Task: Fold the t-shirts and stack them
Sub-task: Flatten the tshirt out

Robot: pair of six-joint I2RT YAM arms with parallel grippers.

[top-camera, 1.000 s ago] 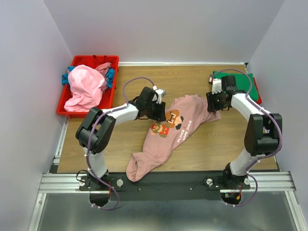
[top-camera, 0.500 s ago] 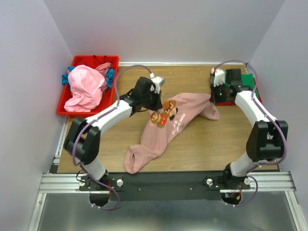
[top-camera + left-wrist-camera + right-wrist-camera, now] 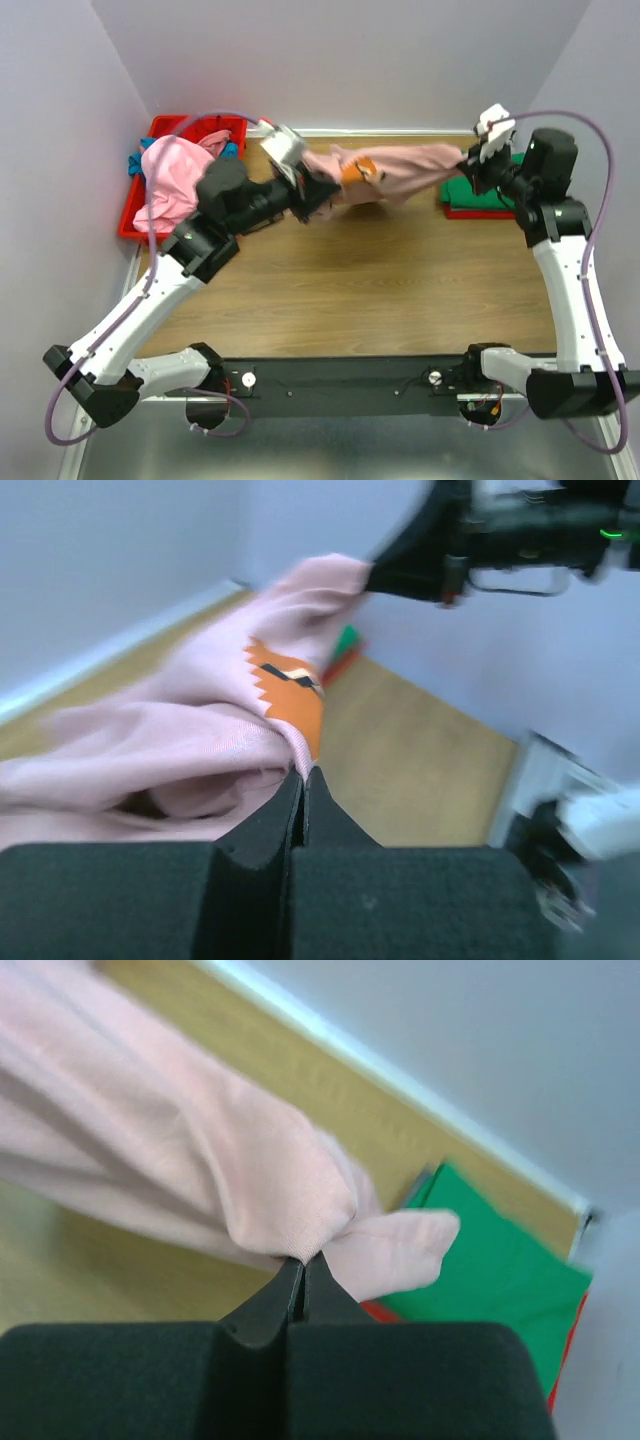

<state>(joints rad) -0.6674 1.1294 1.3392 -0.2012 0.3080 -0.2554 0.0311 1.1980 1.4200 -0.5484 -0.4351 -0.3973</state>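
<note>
The dusty-pink t-shirt (image 3: 385,172) hangs stretched in the air between both arms, above the far part of the table, its orange print (image 3: 290,685) showing. My left gripper (image 3: 318,190) is shut on its left end; the cloth bunches at the tips (image 3: 302,772). My right gripper (image 3: 468,165) is shut on its right end, a pinched fold (image 3: 300,1258). A green t-shirt (image 3: 500,190) lies folded on a red one (image 3: 470,212) at the far right. A brighter pink t-shirt (image 3: 172,180) is heaped in the bin, with blue cloth (image 3: 133,165) beside it.
A red plastic bin (image 3: 150,135) stands at the far left corner. White walls close the table in on three sides. Bare wooden tabletop (image 3: 380,290) lies below the lifted shirt. The black rail with the arm bases (image 3: 340,380) runs along the near edge.
Both grippers shut on the dusty-pink shirt and rose, lifting it off the table and pulling it taut toward the far side. Both arms stretched upward and apart.
</note>
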